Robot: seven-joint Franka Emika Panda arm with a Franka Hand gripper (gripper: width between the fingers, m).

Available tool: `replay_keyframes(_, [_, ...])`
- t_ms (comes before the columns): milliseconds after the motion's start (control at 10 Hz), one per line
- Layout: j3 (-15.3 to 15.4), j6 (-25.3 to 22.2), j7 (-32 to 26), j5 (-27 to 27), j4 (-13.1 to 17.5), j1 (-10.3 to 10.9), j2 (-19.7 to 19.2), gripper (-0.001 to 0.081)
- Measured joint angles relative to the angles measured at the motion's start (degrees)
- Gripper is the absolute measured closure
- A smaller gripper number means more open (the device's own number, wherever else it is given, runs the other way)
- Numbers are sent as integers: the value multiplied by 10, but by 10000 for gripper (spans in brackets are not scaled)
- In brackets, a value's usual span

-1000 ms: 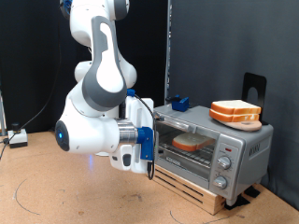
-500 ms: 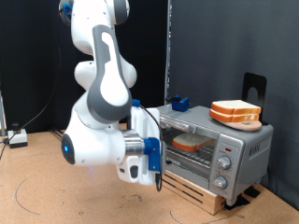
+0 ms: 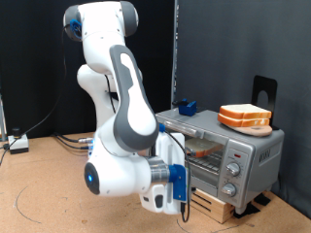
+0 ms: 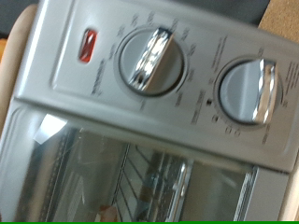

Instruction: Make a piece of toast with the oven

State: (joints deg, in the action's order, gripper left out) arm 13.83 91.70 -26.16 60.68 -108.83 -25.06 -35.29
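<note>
The silver-grey oven stands at the exterior view's right, and its glass door looks shut. A slice of toast shows through the glass, mostly clear of my arm. Two alike slices lie stacked on the oven's top. My gripper hangs low in front of the door's lower left part. Its fingers do not show in the wrist view. That view is filled by the oven's panel, two round knobs, a red lamp and the glass door.
The oven rests on a wooden pallet. A small blue block sits on the oven's top at its far left end. A black bracket stands behind the oven. Cables lie on the brown floor at the exterior view's left.
The arm has swung down and towards the exterior view's right. The gripper went from beside the oven's left front to low before the door, and the arm hides more of the glass.
</note>
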Motion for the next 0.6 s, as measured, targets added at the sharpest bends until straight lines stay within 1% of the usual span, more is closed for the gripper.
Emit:
replay_keyframes(300, [6,0,44,4,54,12,-58,-3])
replay_keyframes(500, [8,-10,81,0,74,20,-85,-3])
replay_keyframes(600, [10,-14,85,-1,76,25,-92,-3])
